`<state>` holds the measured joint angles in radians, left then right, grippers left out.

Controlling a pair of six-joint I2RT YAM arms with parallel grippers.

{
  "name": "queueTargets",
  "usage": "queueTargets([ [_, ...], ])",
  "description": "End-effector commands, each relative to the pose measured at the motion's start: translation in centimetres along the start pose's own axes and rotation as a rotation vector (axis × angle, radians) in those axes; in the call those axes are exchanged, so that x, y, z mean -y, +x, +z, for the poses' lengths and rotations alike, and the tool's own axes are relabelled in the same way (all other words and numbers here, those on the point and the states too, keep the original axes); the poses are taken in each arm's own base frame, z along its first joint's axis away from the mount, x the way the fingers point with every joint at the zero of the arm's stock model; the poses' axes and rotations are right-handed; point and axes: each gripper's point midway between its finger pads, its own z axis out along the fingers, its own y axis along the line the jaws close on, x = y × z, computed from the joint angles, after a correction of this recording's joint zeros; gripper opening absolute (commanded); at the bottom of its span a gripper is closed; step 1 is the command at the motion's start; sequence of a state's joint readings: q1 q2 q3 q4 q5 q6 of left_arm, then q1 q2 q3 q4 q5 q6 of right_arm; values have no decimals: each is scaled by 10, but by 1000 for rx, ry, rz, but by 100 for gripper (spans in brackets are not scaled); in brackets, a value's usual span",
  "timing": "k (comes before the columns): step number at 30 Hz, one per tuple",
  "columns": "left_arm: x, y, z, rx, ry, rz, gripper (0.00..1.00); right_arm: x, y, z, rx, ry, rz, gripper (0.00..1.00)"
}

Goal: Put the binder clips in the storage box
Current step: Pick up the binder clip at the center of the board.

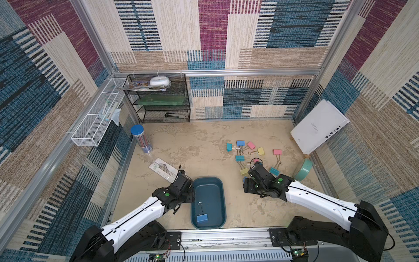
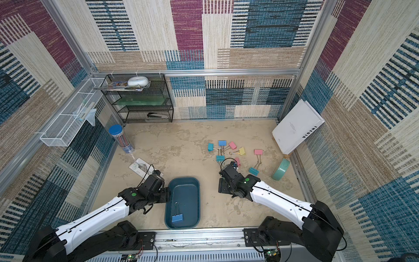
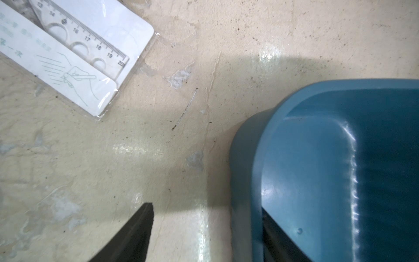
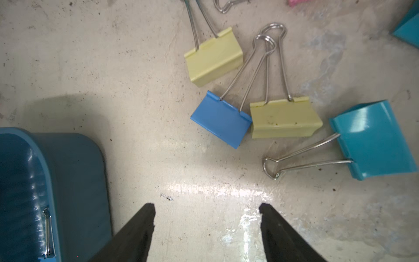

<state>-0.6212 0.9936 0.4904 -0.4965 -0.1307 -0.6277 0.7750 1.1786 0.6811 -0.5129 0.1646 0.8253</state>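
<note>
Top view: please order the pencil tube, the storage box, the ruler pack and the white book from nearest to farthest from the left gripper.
From the left gripper:
1. storage box, its rim right at the fingers.
2. ruler pack, just beyond, toward the back left.
3. pencil tube, standing by the left wall.
4. white book, leaning in the far right corner.

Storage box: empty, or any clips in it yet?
Not empty: one blue binder clip lies on the storage box floor, near its front end; no others show inside.

Teal storage box, one blue clip inside, binder clips (pastel) scattered nearby
</note>
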Motion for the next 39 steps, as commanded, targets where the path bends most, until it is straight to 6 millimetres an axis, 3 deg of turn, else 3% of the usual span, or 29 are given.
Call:
queueTargets([
  [1,0,-1,-1,5,2,8,71,-15,-4,9,-2,-77,8,77],
  [8,0,0,-2,7,6,8,71,-11,-10,34,-31,-52,30,77],
  [19,1,-1,-2,9,10,8,71,7,-12,49,-56,-5,46,77],
  [39,2,0,-3,11,18,12,71,0,-34,76,-94,65,14,76],
])
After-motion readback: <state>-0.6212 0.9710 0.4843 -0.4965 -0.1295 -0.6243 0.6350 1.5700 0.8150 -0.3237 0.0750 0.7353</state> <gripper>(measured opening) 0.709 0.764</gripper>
